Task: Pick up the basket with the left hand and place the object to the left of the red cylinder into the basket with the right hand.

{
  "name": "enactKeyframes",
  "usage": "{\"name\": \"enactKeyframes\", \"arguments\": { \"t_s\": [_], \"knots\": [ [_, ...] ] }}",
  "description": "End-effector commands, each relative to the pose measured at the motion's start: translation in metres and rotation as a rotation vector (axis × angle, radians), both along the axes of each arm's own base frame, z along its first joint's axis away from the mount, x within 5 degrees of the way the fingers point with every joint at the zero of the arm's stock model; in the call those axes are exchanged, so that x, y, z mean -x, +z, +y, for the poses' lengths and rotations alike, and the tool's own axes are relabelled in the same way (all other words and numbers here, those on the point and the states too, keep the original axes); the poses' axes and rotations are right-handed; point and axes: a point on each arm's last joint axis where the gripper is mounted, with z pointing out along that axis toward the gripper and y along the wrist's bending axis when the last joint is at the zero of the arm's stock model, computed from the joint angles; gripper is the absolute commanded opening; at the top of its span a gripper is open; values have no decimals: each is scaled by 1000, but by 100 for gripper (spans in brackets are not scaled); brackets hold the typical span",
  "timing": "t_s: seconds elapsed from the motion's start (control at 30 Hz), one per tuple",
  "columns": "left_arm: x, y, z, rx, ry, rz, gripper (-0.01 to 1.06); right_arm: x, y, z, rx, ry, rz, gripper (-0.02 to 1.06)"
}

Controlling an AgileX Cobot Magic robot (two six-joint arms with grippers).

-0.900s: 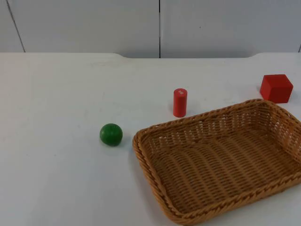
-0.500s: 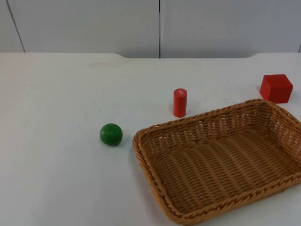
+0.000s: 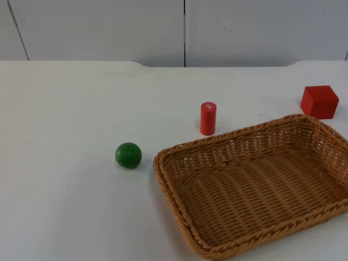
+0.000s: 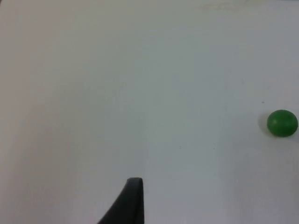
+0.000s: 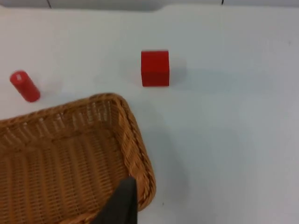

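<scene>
Overhead, you see the green ball (image 3: 128, 155) left of the red cylinder (image 3: 208, 118), wicker basket (image 3: 163, 163) near-right — red cube (image 5: 155, 68) beyond. Left gripper (image 4: 128, 203) and right gripper (image 5: 122, 205): grip unreadable.

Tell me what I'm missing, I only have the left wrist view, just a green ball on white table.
Observer: In the top view a wicker basket lies flat on the table, to the right of the green ball and apart from it.
Operator: Anything in the basket?
Observer: Nothing; its woven floor is bare.
Operator: Where's the red cylinder?
Observer: The red cylinder stands upright just behind the basket's far rim.
Operator: Anything else red?
Observer: A red cube sits beyond the basket's far right corner.
</scene>
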Motion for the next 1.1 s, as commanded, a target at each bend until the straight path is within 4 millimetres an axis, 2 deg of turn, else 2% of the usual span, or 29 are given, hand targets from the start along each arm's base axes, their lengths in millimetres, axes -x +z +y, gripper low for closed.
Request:
{"name": "enactKeyframes", "arguments": {
  "t_s": [0.0,0.07,0.27,0.43,0.73,0.9,0.97,1.03,1.07],
  "knots": [
    [-14,-2,-1,27,3,22,105,-18,-5,1,2,3,31,105],
    [-25,-8,-2,40,4,73,105,-32,-16,2,5,3,98,105],
    [-38,-19,-2,46,4,151,105,-55,-37,3,12,3,228,105],
    [-45,-22,-2,49,7,145,105,-62,-45,3,15,2,278,105],
    [-60,-30,-7,87,-28,170,105,-62,-46,3,15,2,281,105],
    [-77,-44,-21,182,-147,232,105,-62,-46,3,15,2,281,105],
    [-86,-53,-25,217,-181,269,101,-62,-46,3,15,2,281,105],
    [-96,-67,-27,245,-193,331,93,-62,-46,3,15,2,281,105],
    [-96,-67,-27,245,-193,331,93,-62,-46,3,15,2,281,105]
  ]
}}
